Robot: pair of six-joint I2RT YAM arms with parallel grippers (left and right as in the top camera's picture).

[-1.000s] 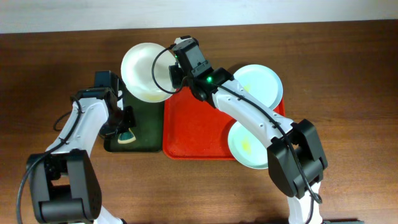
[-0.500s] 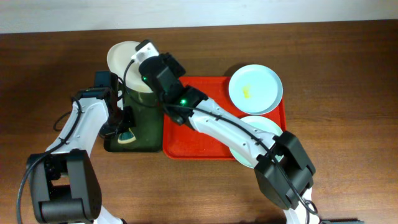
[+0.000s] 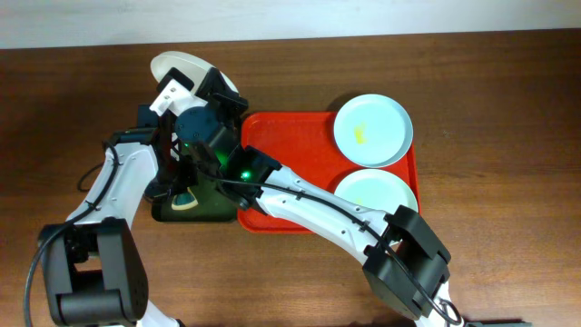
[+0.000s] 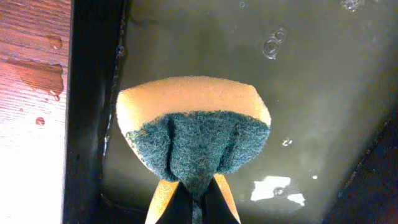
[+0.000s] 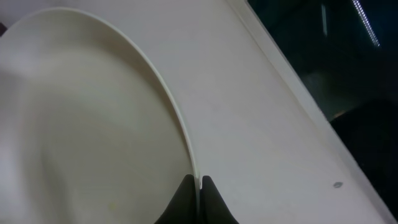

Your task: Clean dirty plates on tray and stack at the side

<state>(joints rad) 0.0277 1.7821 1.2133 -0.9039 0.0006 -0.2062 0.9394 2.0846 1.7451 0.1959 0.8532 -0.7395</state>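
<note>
While the right gripper (image 5: 198,190) pinches the white plate (image 5: 93,124) by its rim, tilted at the green tray's (image 3: 213,207) far end | left gripper (image 4: 193,205) clamps sponge (image 4: 194,124) nearby | step, likely: scrub first plate | next: sponge must meet plate face.

The table (image 3: 508,91) is seen as brown wood with visible grain. The red tray (image 3: 290,143) is smooth, faintly glossy plastic, and the white plate (image 5: 93,143) is smooth and satiny. At nine o'clock of it, the dark green tray (image 4: 311,93) is shown glossy and wet, beaded with droplets. The sponge (image 4: 193,137) is formed of porous yellow foam and a rough, fibrous green scouring layer.
</note>
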